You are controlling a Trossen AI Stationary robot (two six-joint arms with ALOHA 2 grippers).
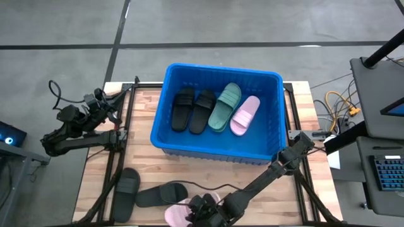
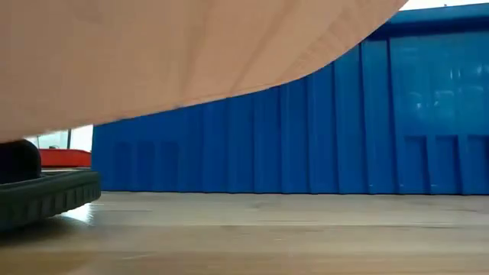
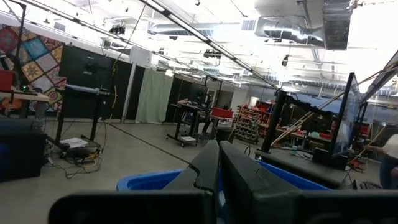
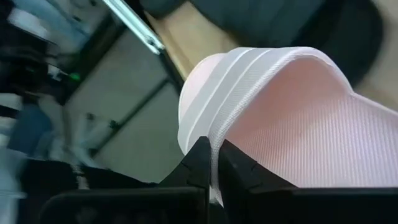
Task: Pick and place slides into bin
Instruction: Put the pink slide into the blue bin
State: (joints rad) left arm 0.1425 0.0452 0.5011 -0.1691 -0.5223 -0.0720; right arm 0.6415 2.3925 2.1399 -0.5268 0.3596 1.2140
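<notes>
The blue bin (image 1: 218, 151) stands at the table's middle and holds two black slides (image 1: 192, 110), a green slide (image 1: 225, 107) and a pink slide (image 1: 245, 115). Near the front edge lie a black slide (image 1: 126, 189) and a dark slide (image 1: 161, 193), both on their soles. My right gripper (image 1: 201, 209) is shut on a second pink slide (image 1: 177, 216) at the front edge. That slide fills the top of the low view (image 2: 191, 53). My left gripper (image 3: 218, 171) is shut and empty at the table's left side (image 1: 112, 108). My right gripper pinches the pink slide by the ribbed edge of its strap band (image 4: 214, 140), which runs between the two fingers (image 4: 200, 163). In the low view the slide's underside (image 2: 229, 69) hangs above the table top, clear of the wood there.
The bin's near wall (image 2: 344, 130) rises right behind the held slide. A dark slide's sole (image 2: 46, 197) rests on the table beside it. The table's frame rails run along its left and right sides (image 1: 123, 126). Bare wood lies between the bin and the front slides.
</notes>
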